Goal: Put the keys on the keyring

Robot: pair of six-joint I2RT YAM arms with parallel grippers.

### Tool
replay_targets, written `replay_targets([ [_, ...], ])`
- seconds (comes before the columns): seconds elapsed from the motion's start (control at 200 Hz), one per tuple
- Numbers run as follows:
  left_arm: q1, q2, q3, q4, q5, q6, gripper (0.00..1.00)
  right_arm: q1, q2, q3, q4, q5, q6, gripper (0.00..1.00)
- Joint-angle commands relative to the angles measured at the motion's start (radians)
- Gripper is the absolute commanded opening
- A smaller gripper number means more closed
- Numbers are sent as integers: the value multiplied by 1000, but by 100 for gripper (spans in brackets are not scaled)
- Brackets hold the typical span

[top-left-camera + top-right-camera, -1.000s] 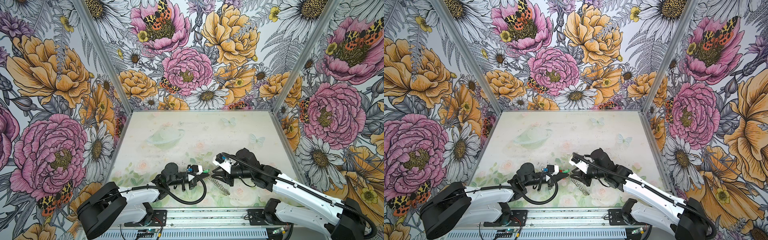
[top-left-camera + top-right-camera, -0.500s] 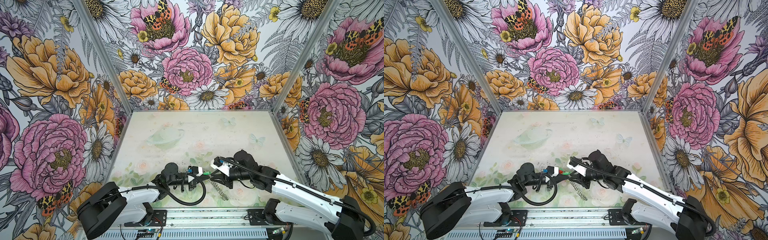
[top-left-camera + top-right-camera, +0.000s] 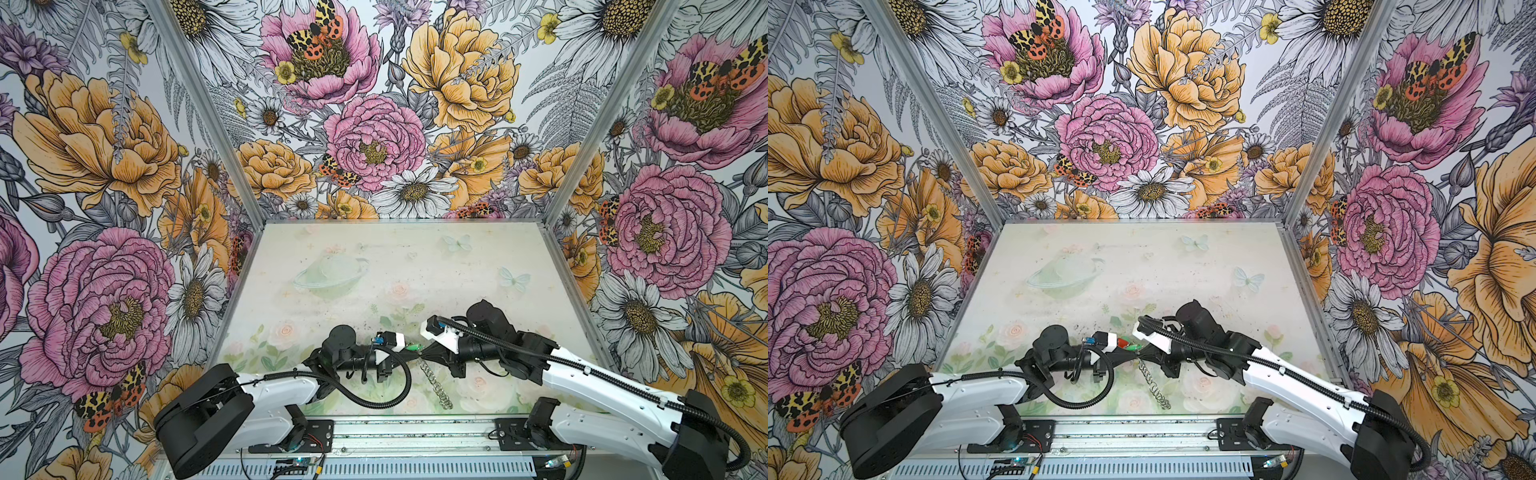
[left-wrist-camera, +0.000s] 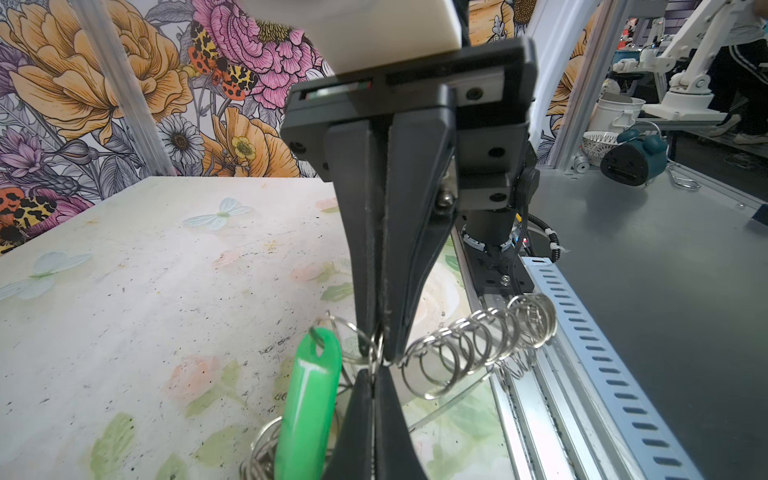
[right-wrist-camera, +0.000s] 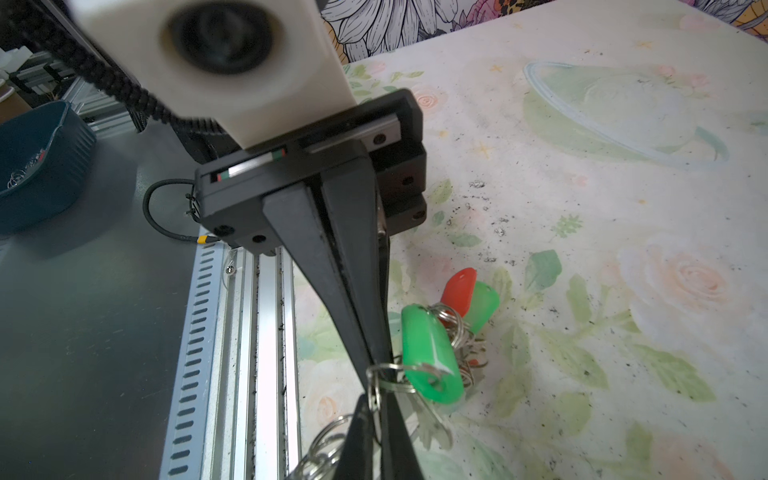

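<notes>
Keys (image 5: 428,357), silver, plastic-tagged: two green, one red. Your left gripper (image 4: 373,380) and right gripper (image 5: 376,405) both clamp tight on silver ring chain (image 4: 478,349).

The green tag (image 4: 309,399) runs past the left wrist view's edge.

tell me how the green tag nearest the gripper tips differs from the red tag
Colour: the green tag is bright green, the red tag red-orange. View: the green tag shows nearly whole, hole included; the red tag shows only its rounded end above the silver rings. Both are rounded plastic tags.
</notes>
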Motion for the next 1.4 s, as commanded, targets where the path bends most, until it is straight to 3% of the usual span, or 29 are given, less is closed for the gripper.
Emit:
replay_targets([
  [0.0,13,-2,2,62,12,3,0,8,-18,-3,14,-17,7,2],
  [0.29,18,-12,19,-3,3,21,0,9,-48,1,15,25,4,0],
  [0.636,20,-94,26,-127,-88,-10,23,-6,-76,2,5,146,26,0],
  [0.761,21,-136,47,-172,-192,-136,30,-6,-64,5,4,183,23,0],
  [0.961,20,-182,204,-538,-376,-375,33,7,-34,24,8,280,17,0],
  [1.131,-8,-153,311,-723,-470,-576,33,31,16,47,16,371,12,0],
  [1.396,-94,-166,405,-892,-583,-722,35,42,33,33,87,425,43,0],
])
